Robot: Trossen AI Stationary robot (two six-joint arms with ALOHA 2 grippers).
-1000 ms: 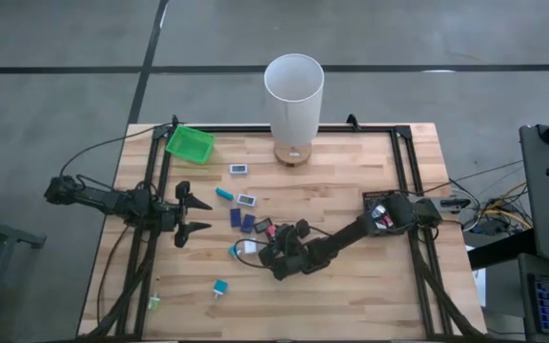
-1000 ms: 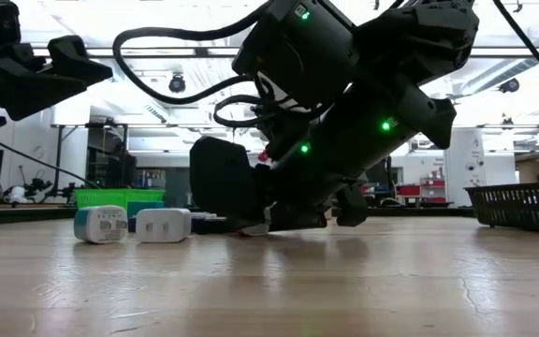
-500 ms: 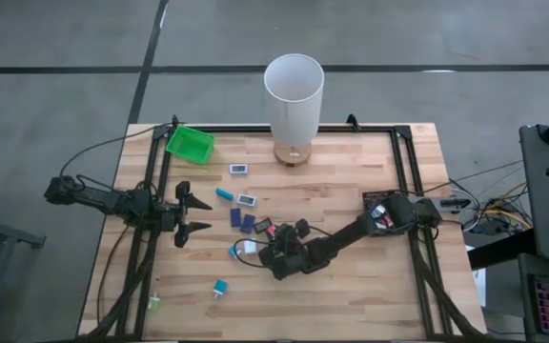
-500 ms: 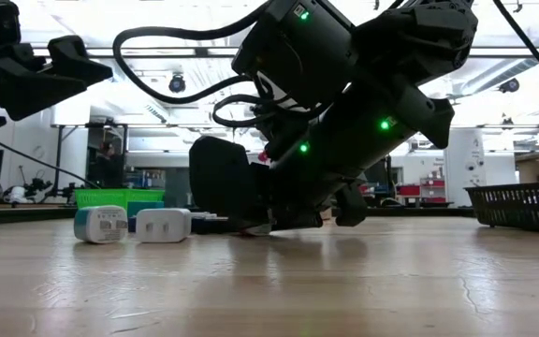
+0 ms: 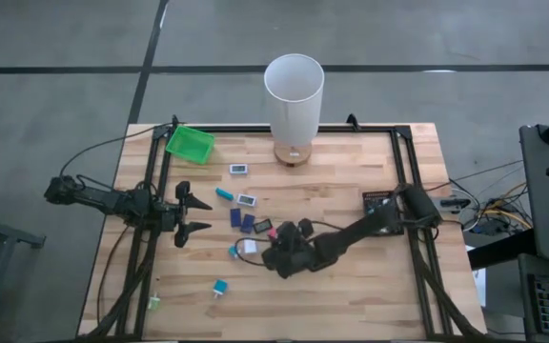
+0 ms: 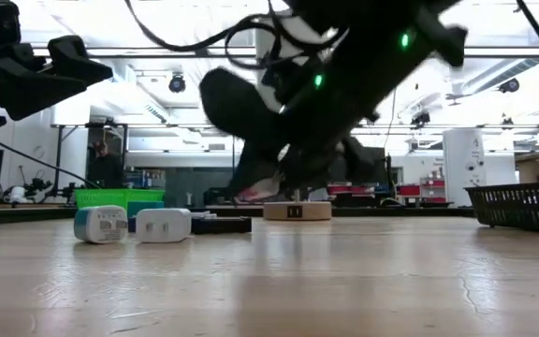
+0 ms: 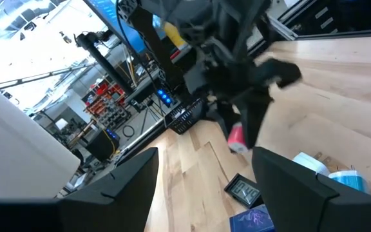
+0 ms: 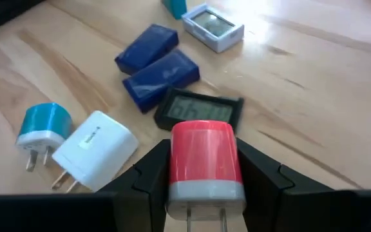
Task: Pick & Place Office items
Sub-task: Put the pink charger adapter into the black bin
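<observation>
Right end effector clamps the red charger, prongs pointing back toward its wrist, lifted above the tabletop; left end effector waits open at the left edge.

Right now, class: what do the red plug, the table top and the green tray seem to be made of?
Red plug, held in the right pincer: smooth, slightly glossy plastic, probably, with a grey base and metal-looking prongs.
Table top: pale wood, shown by jointed strips and grain.
Green tray: likely plastic, judging by its bright uniform colour; its finish is unclear.
</observation>
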